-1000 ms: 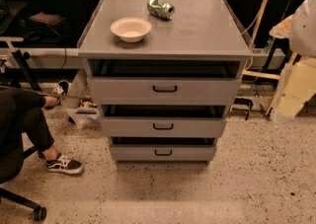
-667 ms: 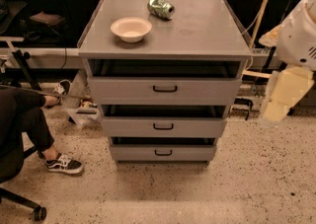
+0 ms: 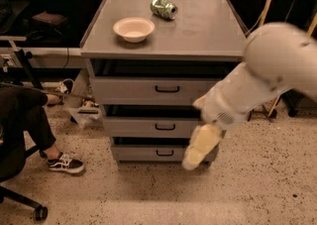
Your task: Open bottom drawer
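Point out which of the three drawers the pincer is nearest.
The bottom drawer, the narrowest front: the pincer hangs at its right end, below the other two.

Blurred gripper (image 3: 200, 145) overlaps right end of bottom drawer (image 3: 141, 153).

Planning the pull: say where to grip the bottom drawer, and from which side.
Grip the black bar handle mid-front on the bottom drawer, coming straight from the front; the face is otherwise flat. The claw hangs before the drawer's right end.
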Action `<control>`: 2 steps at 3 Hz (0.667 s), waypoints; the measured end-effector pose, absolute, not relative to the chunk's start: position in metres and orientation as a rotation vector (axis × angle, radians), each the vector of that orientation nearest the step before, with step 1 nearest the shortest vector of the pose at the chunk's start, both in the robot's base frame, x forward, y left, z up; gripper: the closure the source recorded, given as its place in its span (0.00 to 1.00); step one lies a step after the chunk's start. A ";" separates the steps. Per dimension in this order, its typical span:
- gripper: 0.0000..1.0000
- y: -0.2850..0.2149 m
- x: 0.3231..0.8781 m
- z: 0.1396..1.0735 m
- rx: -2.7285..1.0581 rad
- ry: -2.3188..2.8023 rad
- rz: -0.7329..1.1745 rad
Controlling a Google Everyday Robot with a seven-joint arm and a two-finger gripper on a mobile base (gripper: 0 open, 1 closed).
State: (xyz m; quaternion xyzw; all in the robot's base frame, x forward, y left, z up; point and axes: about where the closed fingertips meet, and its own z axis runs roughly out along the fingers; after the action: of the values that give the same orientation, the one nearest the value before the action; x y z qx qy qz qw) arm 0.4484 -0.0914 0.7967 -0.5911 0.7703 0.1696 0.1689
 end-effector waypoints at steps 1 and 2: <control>0.00 -0.034 0.449 0.696 -1.612 2.258 0.700; 0.00 -0.005 0.475 0.624 -1.496 2.309 0.760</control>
State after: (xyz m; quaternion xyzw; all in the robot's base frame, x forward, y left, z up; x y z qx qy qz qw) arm 0.4751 -0.0046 0.6239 -0.5186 0.8007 0.2636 0.1431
